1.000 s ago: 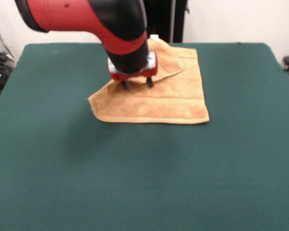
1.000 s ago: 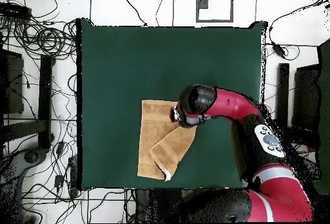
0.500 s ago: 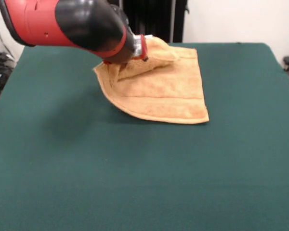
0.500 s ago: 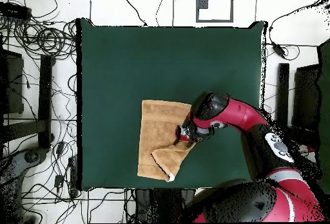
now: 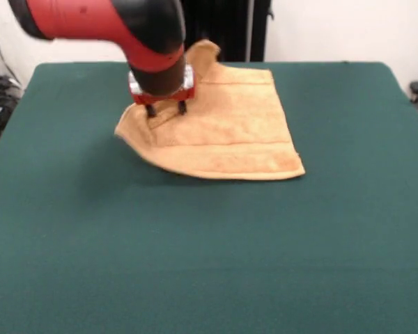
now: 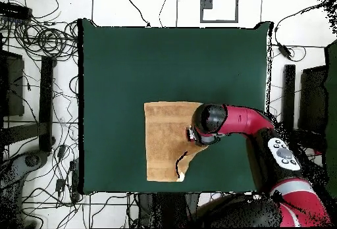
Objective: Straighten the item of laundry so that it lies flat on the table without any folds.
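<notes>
Here the table (image 5: 216, 264) lies bare green in front; beyond, toward twelve o'clock, the towel (image 5: 230, 132) spreads mostly flat. At its nine o'clock edge the gripper (image 5: 166, 109) stands over a raised corner, its two fingers parted and pointing down.

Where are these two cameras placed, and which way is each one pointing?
Front view: sits across the dark green cloth-covered table, facing the robot; shows the red and black arm and its tool over the orange-tan terry towel.
Overhead view: hangs above, looking straight down; shows the arm reaching from the bottom right.
Both show the same towel, table and tool, turned half round.
</notes>
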Robot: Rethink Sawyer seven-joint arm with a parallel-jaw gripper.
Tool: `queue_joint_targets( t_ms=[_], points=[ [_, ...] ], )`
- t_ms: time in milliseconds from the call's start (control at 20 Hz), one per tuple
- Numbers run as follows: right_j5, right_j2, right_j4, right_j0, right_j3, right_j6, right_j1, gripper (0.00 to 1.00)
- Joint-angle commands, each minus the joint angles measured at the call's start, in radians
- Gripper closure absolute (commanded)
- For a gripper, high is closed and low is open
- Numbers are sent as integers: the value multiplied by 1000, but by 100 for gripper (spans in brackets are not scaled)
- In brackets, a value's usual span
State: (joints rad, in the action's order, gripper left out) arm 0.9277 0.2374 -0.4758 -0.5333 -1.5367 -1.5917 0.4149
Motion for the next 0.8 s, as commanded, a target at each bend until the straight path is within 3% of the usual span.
queue_joint_targets(
  t_ms=[50,350,800],
  points=[
    [-366,-32,-181,104,-62,-106,186,0],
    [-433,-62,-222,127,-62,-119,202,0],
    [-318,5,-158,79,66,21,61,0]
  ],
)
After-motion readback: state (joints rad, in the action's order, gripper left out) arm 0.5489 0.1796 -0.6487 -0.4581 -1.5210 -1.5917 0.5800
